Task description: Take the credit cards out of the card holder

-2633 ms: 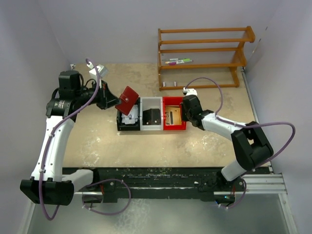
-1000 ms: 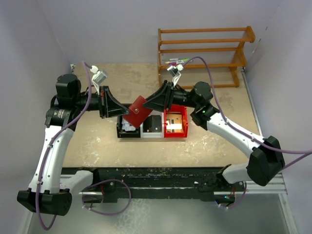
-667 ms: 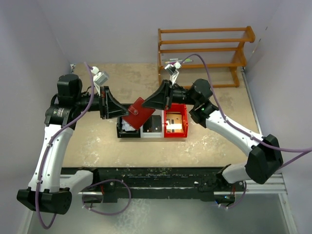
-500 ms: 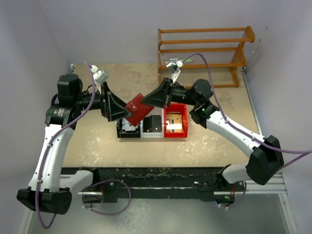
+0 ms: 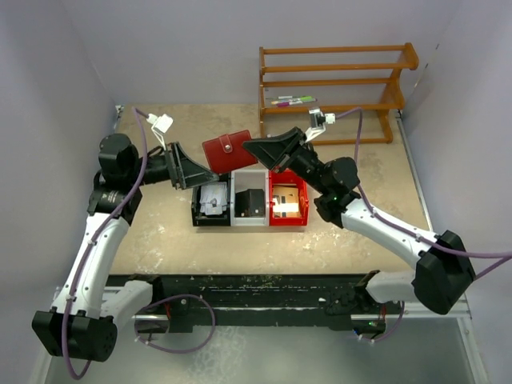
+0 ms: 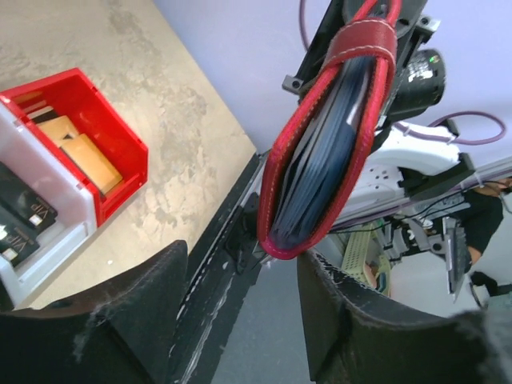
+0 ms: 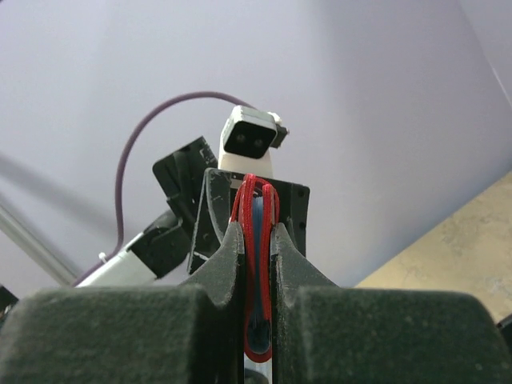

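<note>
The tan, mottled table point(image 5: 160, 232) sits between plain lavender walls point(image 5: 160, 48). A wooden rack point(image 5: 336, 88) stands at the upper right of the top view, with markers point(image 5: 292, 101) on one shelf.

The holder point(image 5: 230, 150) is in the air at upper centre of the top view, above the bins. It is maroon and folded shut, with a stitched strap point(image 6: 364, 40) over one end and blue-grey sleeves point(image 6: 328, 160) showing along its open edge. The right gripper point(image 7: 254, 232) is clamped on its edge. The left gripper point(image 5: 204, 172) has its fingers spread, and the holder's lower end hangs between them.

Three bins stand in a row at centre. The black bin point(image 5: 195, 210) holds pale items, the white bin point(image 5: 249, 168) a black box point(image 5: 250, 194), and the red bin point(image 5: 288, 166) tan cards point(image 5: 288, 196).
</note>
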`<action>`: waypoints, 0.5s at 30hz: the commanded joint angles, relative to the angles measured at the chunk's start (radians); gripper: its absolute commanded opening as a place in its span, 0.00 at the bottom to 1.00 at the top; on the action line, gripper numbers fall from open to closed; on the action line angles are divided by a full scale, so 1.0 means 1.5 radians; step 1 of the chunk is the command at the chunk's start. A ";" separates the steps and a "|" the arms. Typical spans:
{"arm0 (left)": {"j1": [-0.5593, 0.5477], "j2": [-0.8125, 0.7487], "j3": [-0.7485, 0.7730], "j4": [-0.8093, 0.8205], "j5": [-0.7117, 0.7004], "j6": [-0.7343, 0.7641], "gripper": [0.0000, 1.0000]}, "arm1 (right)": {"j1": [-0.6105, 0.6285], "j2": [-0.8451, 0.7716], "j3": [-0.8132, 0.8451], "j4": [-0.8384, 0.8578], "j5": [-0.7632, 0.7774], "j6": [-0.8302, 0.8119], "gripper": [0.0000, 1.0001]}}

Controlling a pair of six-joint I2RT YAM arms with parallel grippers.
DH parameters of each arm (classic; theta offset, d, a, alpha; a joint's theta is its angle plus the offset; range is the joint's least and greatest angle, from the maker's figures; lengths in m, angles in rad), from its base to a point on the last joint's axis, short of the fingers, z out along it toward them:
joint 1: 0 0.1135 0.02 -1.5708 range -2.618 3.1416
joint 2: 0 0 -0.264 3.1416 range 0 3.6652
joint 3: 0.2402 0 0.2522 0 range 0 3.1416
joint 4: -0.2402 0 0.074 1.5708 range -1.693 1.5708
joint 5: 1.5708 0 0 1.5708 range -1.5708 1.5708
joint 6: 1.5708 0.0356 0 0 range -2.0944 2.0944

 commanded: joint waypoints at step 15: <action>0.000 -0.031 0.002 0.257 -0.008 -0.232 0.49 | 0.043 0.019 -0.009 0.130 0.072 0.038 0.00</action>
